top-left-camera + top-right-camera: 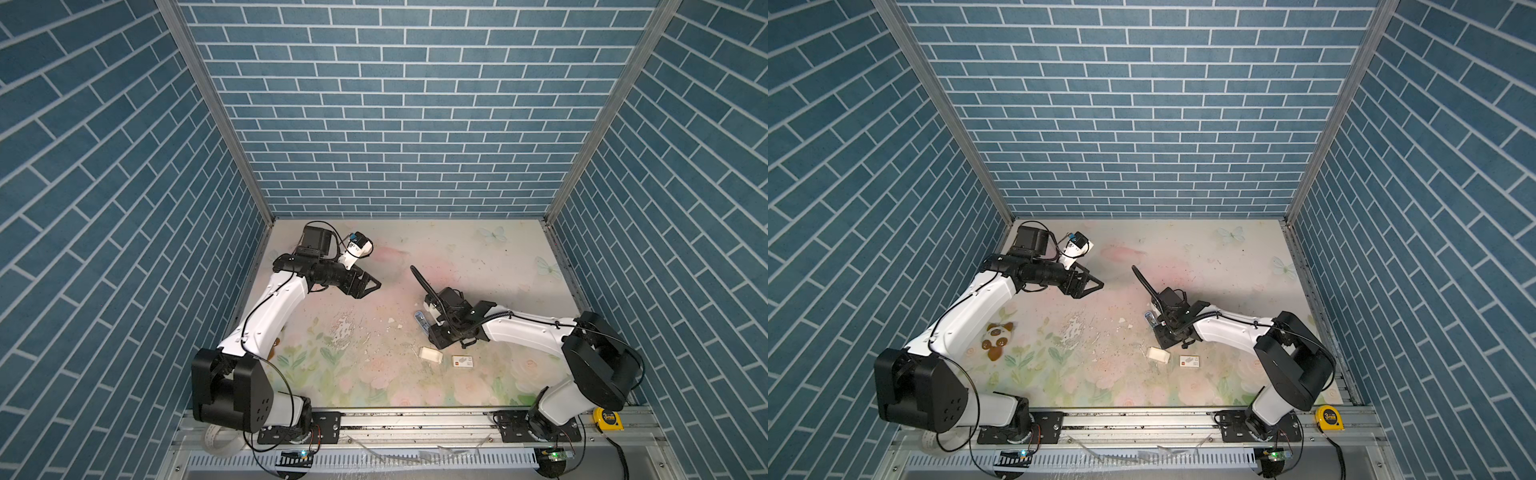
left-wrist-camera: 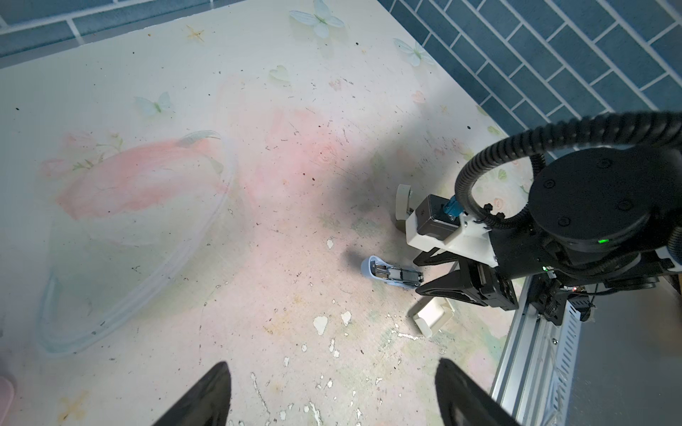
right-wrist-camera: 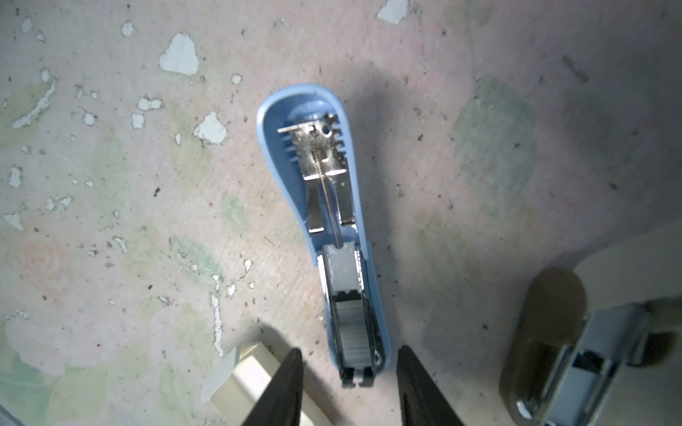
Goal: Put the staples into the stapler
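The right gripper (image 3: 350, 349), jaws parted, straddles the near end of the blue stapler (image 3: 332, 206), right of centre, gripping nothing. Grey staples (image 3: 352, 332) lie in its open channel. The left gripper (image 2: 332, 363) gapes empty, far left.

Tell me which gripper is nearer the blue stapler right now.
Right. The right gripper hovers just over the stapler, fingers straddling its end; the left gripper hangs far off across the table.
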